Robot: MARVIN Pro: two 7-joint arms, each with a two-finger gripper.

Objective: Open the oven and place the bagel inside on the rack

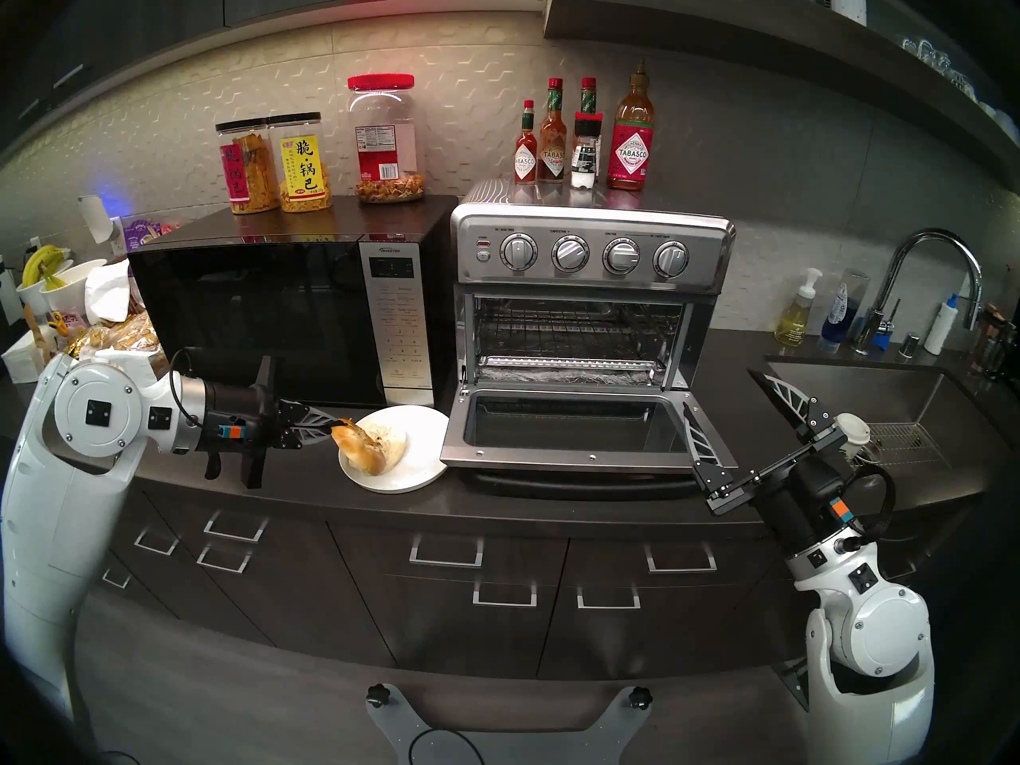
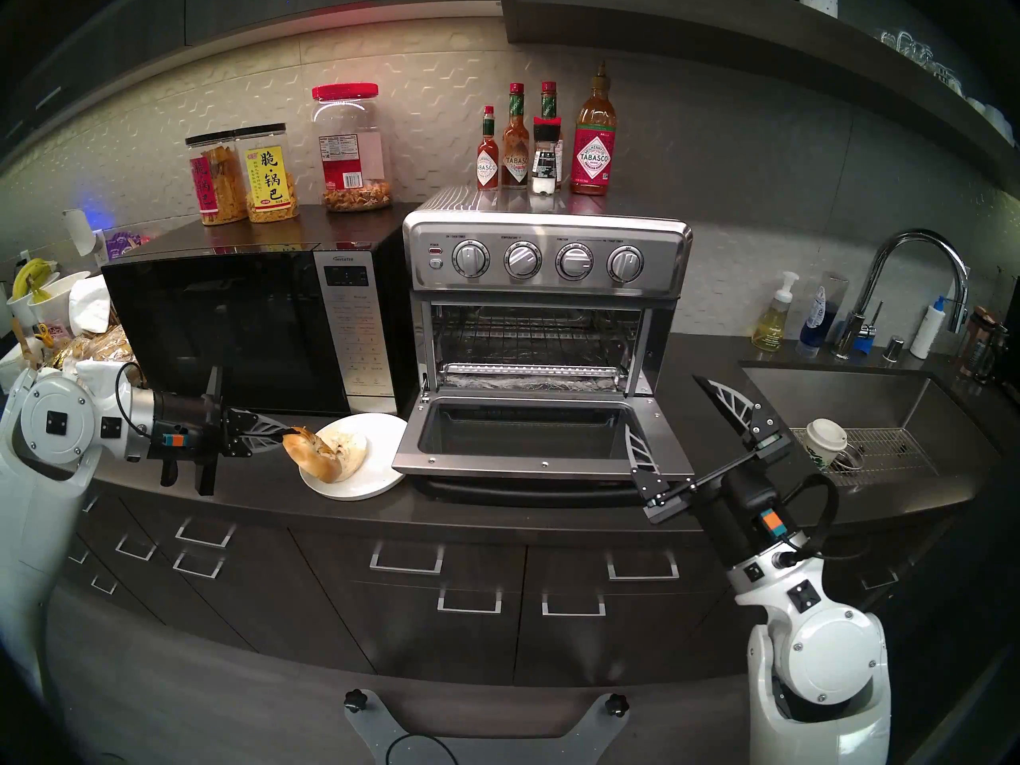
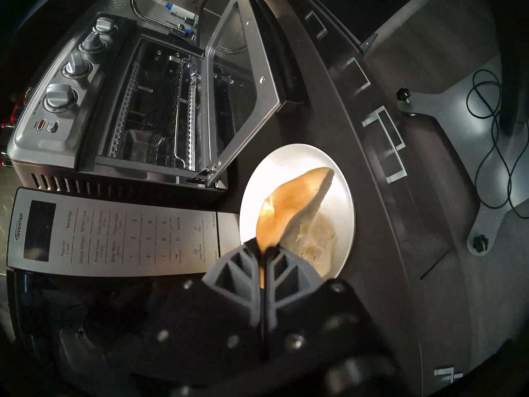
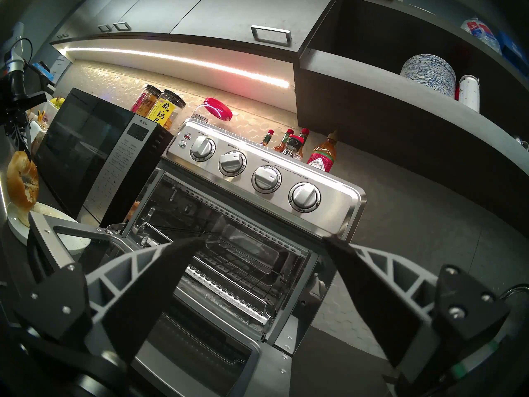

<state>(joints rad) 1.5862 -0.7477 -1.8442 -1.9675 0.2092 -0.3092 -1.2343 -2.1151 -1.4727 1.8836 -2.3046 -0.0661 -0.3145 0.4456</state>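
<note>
From the head views, the left gripper (image 1: 330, 428) was clamped on the upper edge of one bagel (image 1: 361, 443) half, tilted above the white plate (image 1: 419, 474) near the counter's front edge, left of the oven (image 1: 590, 261) with its door down. The left wrist view showed the crust pinched at the fingertips. In the right wrist view, the right gripper (image 4: 266, 239) stood spread wide and empty before the rack (image 4: 243, 256).

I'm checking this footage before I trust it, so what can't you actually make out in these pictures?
- Left claw grip: in the left wrist view the fingers cover where they pinch the bagel half.
- Other bagel half: partly hidden behind the lifted half in the head views.
- Rack: its back is lost in the dark oven.
- Oven knob labels: too small to read.
- Sink: its right side is cut off by the dark rim.
</note>
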